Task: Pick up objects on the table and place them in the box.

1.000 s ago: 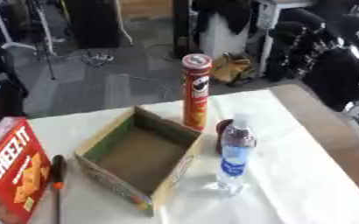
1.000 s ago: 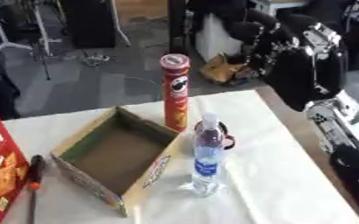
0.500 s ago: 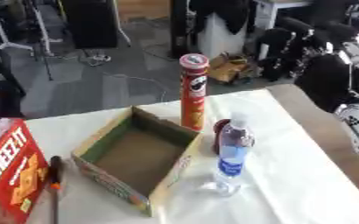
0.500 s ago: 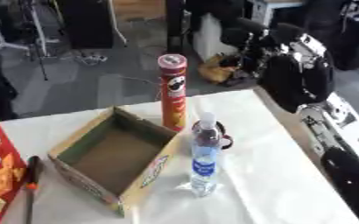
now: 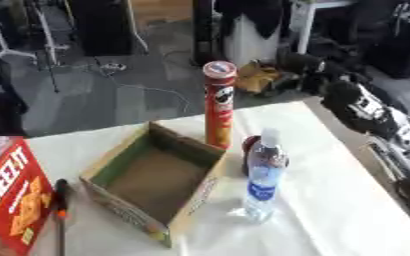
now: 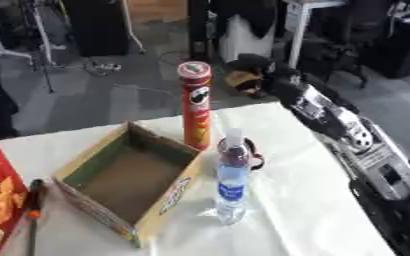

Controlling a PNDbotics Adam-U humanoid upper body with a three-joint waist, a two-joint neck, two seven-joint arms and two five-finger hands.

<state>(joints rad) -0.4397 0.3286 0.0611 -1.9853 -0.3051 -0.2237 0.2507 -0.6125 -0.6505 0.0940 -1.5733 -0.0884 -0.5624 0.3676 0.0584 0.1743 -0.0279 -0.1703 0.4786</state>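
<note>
— What lies off the surface [image 6: 300,205], past the right hand [image 6: 283,86]?

— Grey floor [image 5: 147,107], with a thin cable [image 5: 152,90] trailing across it, well to the hand's left.

— And closest to the hand?

— A brown bag [image 6: 242,80] on the floor, just at its left. Beyond that stands a white bin [image 5: 252,42].

— Further left?

— A black cabinet [image 5: 99,25], then the legs of a light stand [image 5: 16,50], far from the hand.

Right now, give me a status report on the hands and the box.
Right hand raised beyond the table's far edge, fingers unclear. Left hand out of view. Box open and empty. Chip can, water bottle upright beside it.
</note>
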